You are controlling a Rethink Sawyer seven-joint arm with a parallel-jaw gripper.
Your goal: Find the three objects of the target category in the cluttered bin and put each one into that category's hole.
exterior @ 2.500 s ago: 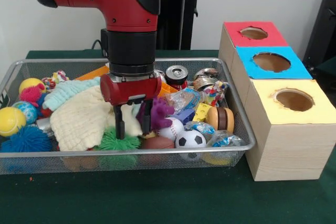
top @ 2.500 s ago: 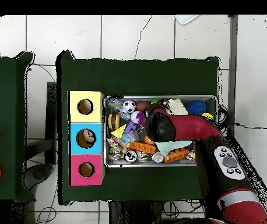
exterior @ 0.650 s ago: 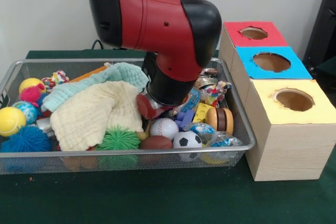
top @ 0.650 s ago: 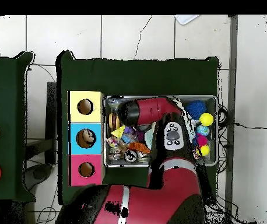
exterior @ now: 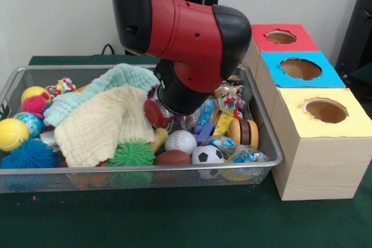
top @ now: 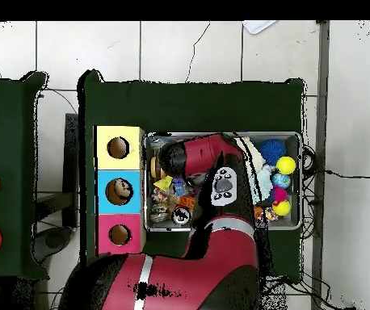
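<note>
The wire mesh bin (exterior: 274, 146) is full of toys and also shows in the overhead view (top: 302, 182). The red arm bends low over its middle. The gripper's end (exterior: 155, 114) sits down among the toys beside the cream cloth (exterior: 102, 126), mostly hidden by the arm. An orange-tan lump (exterior: 82, 180) shows dimly through the front mesh; I cannot pick out any others. The red-topped hole (exterior: 281, 36) is on the wooden box, farthest back to the right of the bin, and shows in the overhead view (top: 119, 235).
The blue-topped hole (exterior: 300, 68) and yellow-topped hole (exterior: 325, 110) sit in front of the red one. A teal cloth (exterior: 99, 88), green spiky ball (exterior: 132, 154), brown football (exterior: 172, 158), baseball (exterior: 181, 142), soccer ball (exterior: 207, 155) and toy burger (exterior: 244, 132) crowd the bin.
The arm has swung round and folded low over the bin's middle and right. The teal cloth now lies behind the cream cloth. The purple toy and the can are hidden.
</note>
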